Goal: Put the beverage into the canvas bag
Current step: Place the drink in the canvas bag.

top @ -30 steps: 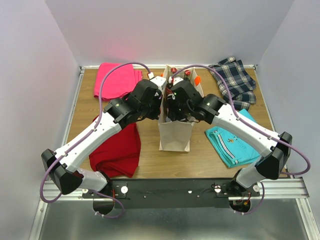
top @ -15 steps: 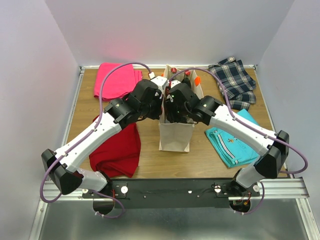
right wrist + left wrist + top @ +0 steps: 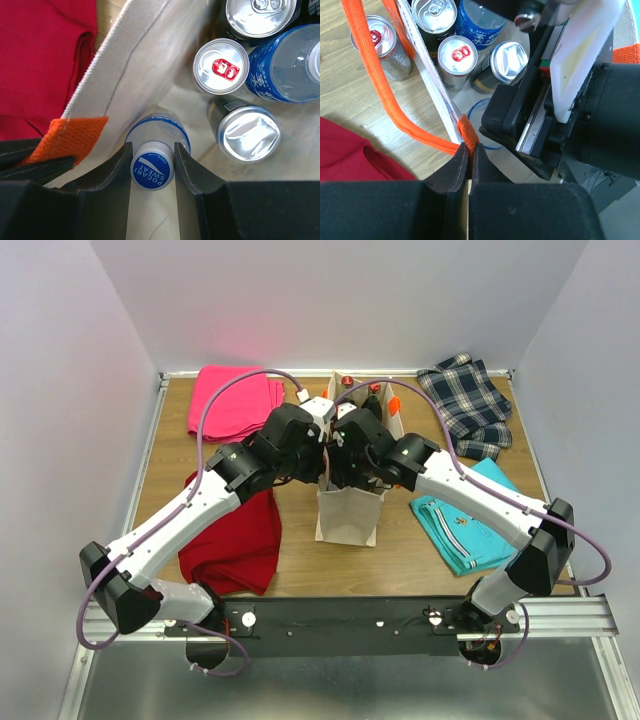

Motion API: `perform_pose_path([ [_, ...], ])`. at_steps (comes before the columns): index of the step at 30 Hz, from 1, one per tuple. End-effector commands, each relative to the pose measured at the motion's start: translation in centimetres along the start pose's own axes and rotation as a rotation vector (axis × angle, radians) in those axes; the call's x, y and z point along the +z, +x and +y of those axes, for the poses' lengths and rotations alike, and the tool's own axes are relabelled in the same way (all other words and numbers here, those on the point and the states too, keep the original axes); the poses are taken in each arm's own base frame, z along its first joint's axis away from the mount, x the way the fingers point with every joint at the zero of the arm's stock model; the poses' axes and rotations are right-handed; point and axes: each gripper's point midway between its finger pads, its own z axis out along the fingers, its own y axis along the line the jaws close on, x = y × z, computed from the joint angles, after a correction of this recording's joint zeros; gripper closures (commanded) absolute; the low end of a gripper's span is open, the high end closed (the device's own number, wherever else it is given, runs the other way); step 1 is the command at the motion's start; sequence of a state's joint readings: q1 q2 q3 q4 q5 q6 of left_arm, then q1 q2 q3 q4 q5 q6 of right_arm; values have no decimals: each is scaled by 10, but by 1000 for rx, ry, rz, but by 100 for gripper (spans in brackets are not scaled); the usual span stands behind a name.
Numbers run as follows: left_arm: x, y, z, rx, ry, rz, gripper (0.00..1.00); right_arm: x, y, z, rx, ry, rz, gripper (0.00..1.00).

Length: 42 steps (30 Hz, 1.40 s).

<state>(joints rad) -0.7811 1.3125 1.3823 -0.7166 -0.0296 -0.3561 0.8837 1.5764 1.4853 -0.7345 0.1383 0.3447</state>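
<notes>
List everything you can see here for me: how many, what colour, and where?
bag: one, cream with orange straps, mid-table, open.
bottle: one, blue cap, inside the bag.
second bottle: one, blue label, inside the bag.
cans: three, silver tops, inside the bag.
fourth can: one, silver, on the table just outside the bag.
pink cloth: one, far left.
red cloth: one, near left.
plaid cloth: one, far right.
teal cloth: one, near right.
table: one, wood.
left gripper: black, shut on a strap.
right gripper: black, shut on the bottle.
</notes>
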Motion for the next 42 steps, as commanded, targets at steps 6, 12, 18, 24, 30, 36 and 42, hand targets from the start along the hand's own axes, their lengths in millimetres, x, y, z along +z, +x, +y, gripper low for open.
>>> perform_pose_path([
  [6, -29, -30, -21, 8, 113, -166, 94, 13, 16, 23, 1, -98, 60, 99],
  [12, -27, -19, -22, 17, 126, -161, 94, 12, 10, 26, 0, -103, 51, 99],
  [18, -26, -13, -23, 38, 127, -155, 95, 12, -3, 30, 1, -108, 28, 99],
  [24, -25, -13, -17, 38, 87, -164, 94, 25, 22, 24, -2, -90, 93, 99],
  [30, -26, -13, -11, 23, 58, -180, 86, 24, 35, 21, 2, -87, 119, 99],
  [36, -27, -11, -6, -1, 40, -208, 68, 11, 17, 24, 2, -98, 74, 99],
  [42, -32, -22, -8, -16, 47, -251, 46, 8, 12, 25, -6, -101, 73, 99],
])
